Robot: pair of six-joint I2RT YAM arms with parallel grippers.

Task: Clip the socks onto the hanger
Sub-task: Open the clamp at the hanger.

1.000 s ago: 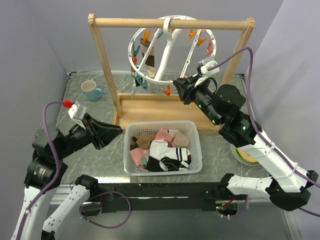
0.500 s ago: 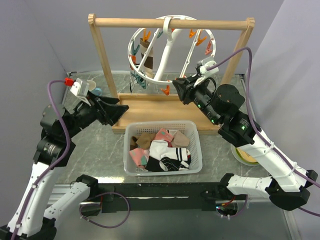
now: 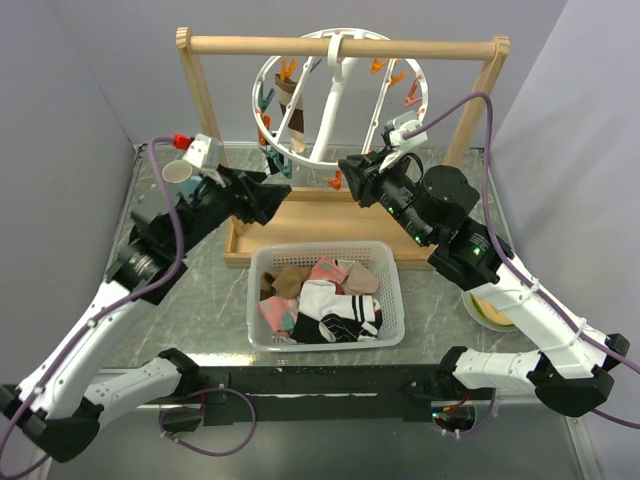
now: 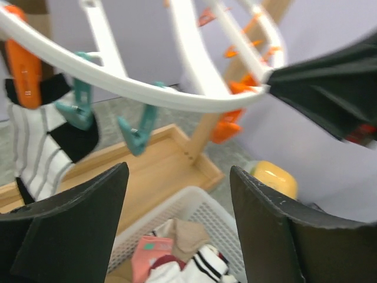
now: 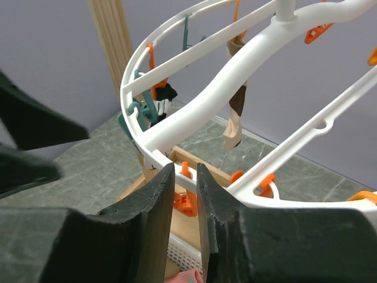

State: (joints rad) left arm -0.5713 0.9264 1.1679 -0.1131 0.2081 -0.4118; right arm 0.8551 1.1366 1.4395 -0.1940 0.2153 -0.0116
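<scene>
My left pincer (image 4: 177, 177) is released, its two fingers wide apart with nothing between them. It is raised off the bench (image 3: 215, 310) and points at the lower rim of the hanger (image 4: 177, 99). Just above and ahead of it, two teal pegs (image 4: 138, 132) hang from that rim with nothing in them. To their left a striped sock (image 4: 41, 147) is already hung beside an orange peg (image 4: 23, 68).

My right pincer (image 5: 184, 171) meets the same rim from the other side. As far as I can judge it is clenched on it, because the fingers stand close together with the white rim crossing at their tips. The ring hangs by its hook from the crossbar of the wooden frame (image 3: 240, 45) and sits tilted rather than flat. A brown sock (image 5: 235, 115) dangles further in.

The loose socks (image 3: 320, 300) lie heaped in the white basket (image 3: 325, 338) on the bench, below both pincers and nearer my bases. That is the relation that matters: the free pegs are up and ahead of my left pincer, and the socks are down and back from it. The basket's long side runs across the bench, and my left pincer is above its far left corner. With the right one busy on the rim, I judge the empty left one is the one to go up to the teal pegs. The socks are crumpled together, so I cannot make out a clear long axis on any of them.
</scene>
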